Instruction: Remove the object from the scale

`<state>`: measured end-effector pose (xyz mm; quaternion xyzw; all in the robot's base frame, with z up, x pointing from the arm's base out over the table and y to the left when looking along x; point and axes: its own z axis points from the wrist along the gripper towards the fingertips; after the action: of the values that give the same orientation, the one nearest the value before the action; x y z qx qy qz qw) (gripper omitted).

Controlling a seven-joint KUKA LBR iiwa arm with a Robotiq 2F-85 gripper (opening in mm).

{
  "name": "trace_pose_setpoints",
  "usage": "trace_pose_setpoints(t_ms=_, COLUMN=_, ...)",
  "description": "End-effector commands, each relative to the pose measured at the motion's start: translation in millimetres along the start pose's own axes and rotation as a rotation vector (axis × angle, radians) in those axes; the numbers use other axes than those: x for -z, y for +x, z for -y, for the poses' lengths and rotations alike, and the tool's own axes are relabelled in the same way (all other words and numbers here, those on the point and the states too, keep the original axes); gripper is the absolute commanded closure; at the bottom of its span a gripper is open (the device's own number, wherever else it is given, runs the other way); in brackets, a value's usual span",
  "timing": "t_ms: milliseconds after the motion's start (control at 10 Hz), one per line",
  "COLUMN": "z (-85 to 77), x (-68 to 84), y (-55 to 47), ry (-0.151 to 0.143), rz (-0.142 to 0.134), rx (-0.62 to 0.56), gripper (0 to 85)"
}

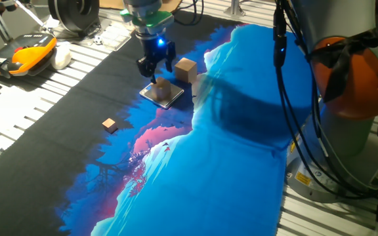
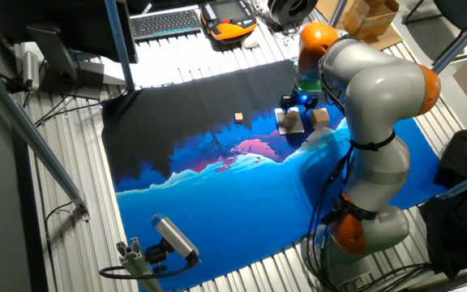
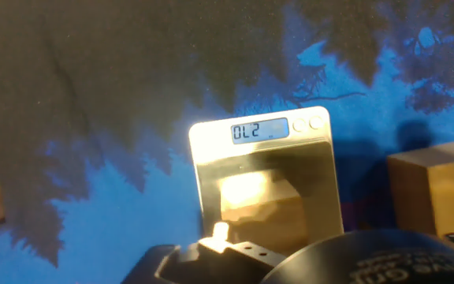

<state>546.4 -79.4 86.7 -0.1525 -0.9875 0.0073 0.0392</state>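
The object, a pale wooden cube (image 1: pixel 162 88), sits on the scale (image 1: pixel 170 99), a thin silver plate on the dark part of the cloth. My gripper (image 1: pixel 156 71) hangs just above the cube with its dark fingers spread apart, open and empty. In the other fixed view the gripper (image 2: pixel 293 104) is over the cube (image 2: pixel 295 120) and the scale (image 2: pixel 287 127). In the hand view the cube (image 3: pixel 262 207) rests on the scale (image 3: pixel 211 162), whose display is lit. My fingers show at the bottom edge there.
A slightly larger pale cube (image 1: pixel 186 69) stands just behind and to the right of the scale, also in the hand view (image 3: pixel 436 185). A tiny brownish block (image 1: pixel 109 124) lies on the cloth to the front left. An orange pendant (image 1: pixel 23 52) lies off the cloth.
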Motion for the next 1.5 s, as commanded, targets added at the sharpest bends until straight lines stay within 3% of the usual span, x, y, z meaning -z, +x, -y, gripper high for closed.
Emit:
trace_pose_setpoints(t_ms=0, z=-1.7, x=-4.1, y=-1.4, ry=-0.006, rz=0.001, rx=-0.008, gripper=0.0)
trace_pose_setpoints(t_ms=100, z=-4.2, x=-8.6, y=-0.1, ry=-0.005, rz=0.014, rx=-0.014, gripper=0.0)
trace_pose_setpoints(t_ms=400, z=-7.7, x=-13.6, y=0.5, ry=-0.014, rz=0.017, rx=-0.031, gripper=0.0)
trace_pose_setpoints(t_ms=800, z=-14.1, x=-23.6, y=7.4, ry=0.006, rz=0.042, rx=-0.049, gripper=0.0)
trace_pose_setpoints(t_ms=900, z=-15.0, x=-27.7, y=6.9, ry=0.015, rz=0.062, rx=-0.055, gripper=17.0)
trace_pose_setpoints(t_ms=1100, z=-15.6, x=-30.1, y=4.6, ry=0.051, rz=0.078, rx=-0.023, gripper=17.0)
trace_pose_setpoints(t_ms=1200, z=-15.1, x=-27.3, y=1.8, ry=0.074, rz=0.065, rx=0.025, gripper=34.0)
trace_pose_setpoints(t_ms=1300, z=-15.1, x=-24.7, y=-1.0, ry=0.079, rz=0.05, rx=0.058, gripper=34.0)
trace_pose_setpoints(t_ms=1400, z=-14.5, x=-22.8, y=-3.4, ry=0.073, rz=0.038, rx=0.082, gripper=51.0)
